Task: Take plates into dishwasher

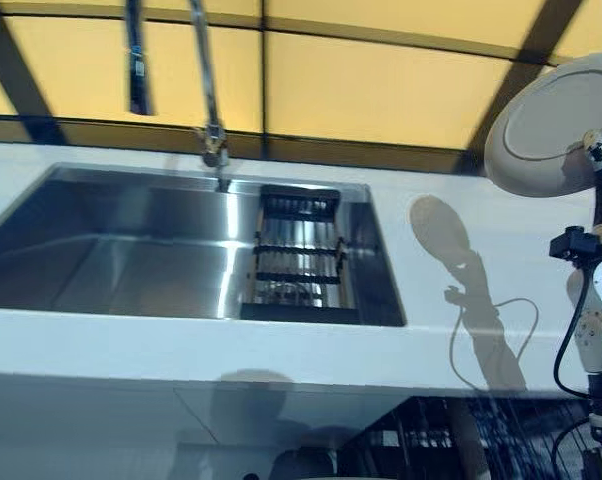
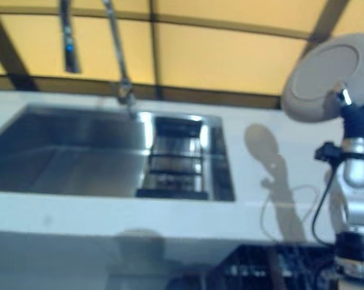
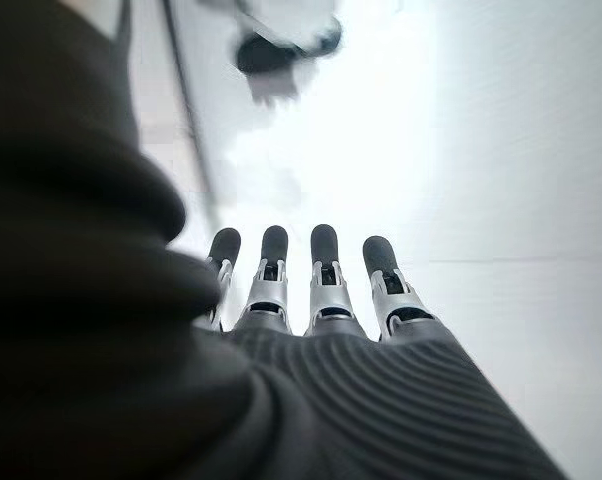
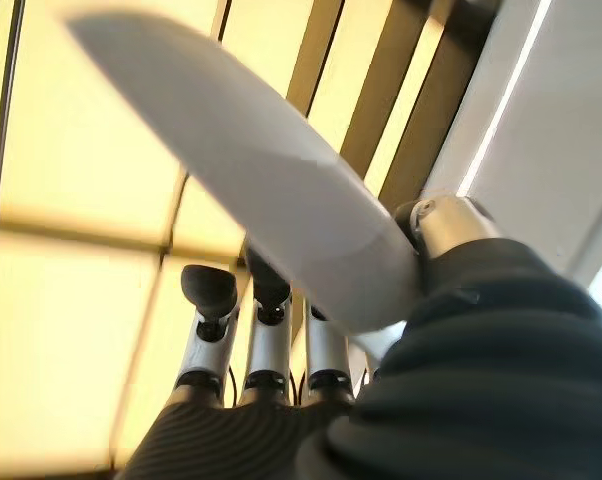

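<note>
The right hand [image 4: 311,360] held one pale plate [image 1: 553,122] high above the white table [image 1: 451,270], well to the right of the steel sink [image 1: 131,250]. Thumb on one face and fingers [image 4: 209,300] on the other pinched it at the rim. The plate looked stiff, smooth and breakable — a thing that slips easily, so I judged the rim to be the right place to hold, with the plate kept close to upright. The left hand [image 3: 321,290] hung low with its fingers straight and held nothing. In the sink stood a dark drain rack [image 1: 299,255], to the right of the tall faucet [image 1: 211,90]. Below the table edge a dark dishwasher rack [image 1: 431,445] showed — the table edge stood between it and the plate.
</note>
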{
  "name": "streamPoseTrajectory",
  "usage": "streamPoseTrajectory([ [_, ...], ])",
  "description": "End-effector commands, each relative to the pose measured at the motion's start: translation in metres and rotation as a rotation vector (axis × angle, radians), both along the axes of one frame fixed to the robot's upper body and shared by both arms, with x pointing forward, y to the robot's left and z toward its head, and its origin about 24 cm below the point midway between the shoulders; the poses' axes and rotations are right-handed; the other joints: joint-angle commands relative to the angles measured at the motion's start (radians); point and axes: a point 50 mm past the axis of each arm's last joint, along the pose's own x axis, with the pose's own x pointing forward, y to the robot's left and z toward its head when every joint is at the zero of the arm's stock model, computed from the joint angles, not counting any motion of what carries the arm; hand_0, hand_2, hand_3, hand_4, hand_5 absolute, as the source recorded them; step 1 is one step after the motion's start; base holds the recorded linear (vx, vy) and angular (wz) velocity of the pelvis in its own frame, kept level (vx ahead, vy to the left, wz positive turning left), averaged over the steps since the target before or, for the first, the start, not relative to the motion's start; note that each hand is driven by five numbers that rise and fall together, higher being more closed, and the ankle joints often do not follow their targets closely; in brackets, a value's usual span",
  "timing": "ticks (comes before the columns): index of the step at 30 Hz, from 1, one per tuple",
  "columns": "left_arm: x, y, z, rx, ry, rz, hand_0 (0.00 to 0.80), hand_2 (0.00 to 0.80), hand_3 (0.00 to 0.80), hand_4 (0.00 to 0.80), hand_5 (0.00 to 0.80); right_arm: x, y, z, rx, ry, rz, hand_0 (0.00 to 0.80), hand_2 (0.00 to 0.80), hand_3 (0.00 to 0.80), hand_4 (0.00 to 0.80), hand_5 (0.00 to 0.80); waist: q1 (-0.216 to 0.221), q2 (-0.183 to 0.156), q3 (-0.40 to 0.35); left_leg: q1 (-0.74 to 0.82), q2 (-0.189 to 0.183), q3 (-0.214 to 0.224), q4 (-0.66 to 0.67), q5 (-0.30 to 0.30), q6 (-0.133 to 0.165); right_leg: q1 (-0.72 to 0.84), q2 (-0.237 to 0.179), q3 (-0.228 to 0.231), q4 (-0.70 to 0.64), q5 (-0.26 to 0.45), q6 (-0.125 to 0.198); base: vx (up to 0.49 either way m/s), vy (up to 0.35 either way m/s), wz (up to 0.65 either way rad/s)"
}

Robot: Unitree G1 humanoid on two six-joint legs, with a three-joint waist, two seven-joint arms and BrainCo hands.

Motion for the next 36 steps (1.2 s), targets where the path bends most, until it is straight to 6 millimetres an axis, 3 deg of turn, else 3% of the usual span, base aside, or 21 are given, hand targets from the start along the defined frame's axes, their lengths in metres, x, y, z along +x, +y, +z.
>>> streamPoseTrajectory([
  [1, 0.036, 0.008, 0.004, -0.003, -0.039, -0.108, 0.0, 0.0, 0.0, 0.0, 0.0, -0.021, 0.004, 0.051, -0.085, -0.24, -0.023, 0.8, 0.8, 0.8, 0.8, 0.8, -0.027, 0.017, 0.008, 0.02, -0.022, -0.028, 0.005, -0.072, 0.028, -0.022, 0.024, 0.043, 0.032, 0.006, 0.066, -0.017, 0.076, -0.74],
  [6, 0.071, 0.008, 0.01, 0.001, -0.114, -0.169, 0.0, 0.0, 0.0, 0.0, 0.0, -0.028, -0.01, 0.04, -0.081, -0.176, -0.044, 0.8, 0.8, 0.8, 0.8, 0.8, -0.09, 0.002, 0.019, 0.032, -0.006, 0.041, 0.006, -0.081, 0.03, -0.076, 0.012, 0.079, 0.036, 0.06, 0.094, -0.015, 0.05, -0.66],
  [12, 0.079, 0.017, 0.013, 0.045, -0.07, -0.186, 0.0, 0.0, 0.0, 0.0, 0.0, -0.021, -0.015, 0.021, -0.076, -0.058, -0.011, 0.8, 0.8, 0.8, 0.8, 0.8, -0.117, -0.005, 0.03, 0.06, 0.032, 0.19, 0.005, -0.093, 0.024, -0.119, -0.049, -0.047, 0.092, 0.104, 0.114, -0.074, -0.014, -0.94],
  [18, 0.09, 0.012, 0.013, 0.027, -0.063, -0.237, 0.0, 0.0, 0.0, 0.0, 0.0, -0.024, -0.026, -0.009, -0.016, 0.042, -0.017, 0.8, 0.8, 0.8, 0.8, 0.8, -0.152, -0.002, 0.014, 0.043, 0.053, 0.25, 0.005, -0.088, 0.027, -0.081, -0.055, -0.037, 0.084, 0.054, 0.106, -0.057, -0.07, -0.7],
  [25, 0.095, 0.004, 0.012, -0.001, -0.062, -0.315, 0.0, 0.0, 0.0, 0.0, 0.0, -0.028, -0.028, -0.024, -0.051, 0.1, -0.021, 0.8, 0.8, 0.8, 0.8, 0.8, -0.155, 0.0, 0.008, 0.023, 0.07, 0.284, 0.005, -0.083, 0.014, -0.044, -0.031, -0.04, 0.009, 0.029, 0.111, -0.045, -0.144, -0.32],
  [29, 0.099, 0.002, 0.013, -0.004, -0.061, -0.362, 0.0, 0.0, 0.0, 0.0, 0.0, -0.028, -0.025, -0.04, -0.079, 0.2, 0.022, 0.8, 0.8, 0.8, 0.8, 0.8, -0.168, 0.004, 0.016, 0.009, 0.079, 0.266, 0.005, -0.075, 0.009, -0.055, -0.003, -0.005, 0.02, 0.01, 0.094, -0.026, -0.171, -0.25],
  [36, 0.108, -0.006, 0.014, -0.004, -0.101, -0.404, 0.0, 0.0, 0.0, 0.0, 0.0, -0.018, -0.007, -0.06, -0.218, 0.364, 0.099, 0.8, 0.8, 0.8, 0.8, 0.8, -0.16, 0.016, 0.04, -0.002, 0.094, 0.233, 0.005, -0.054, -0.009, -0.053, 0.025, -0.01, 0.034, -0.028, 0.055, 0.008, -0.149, 0.01],
])
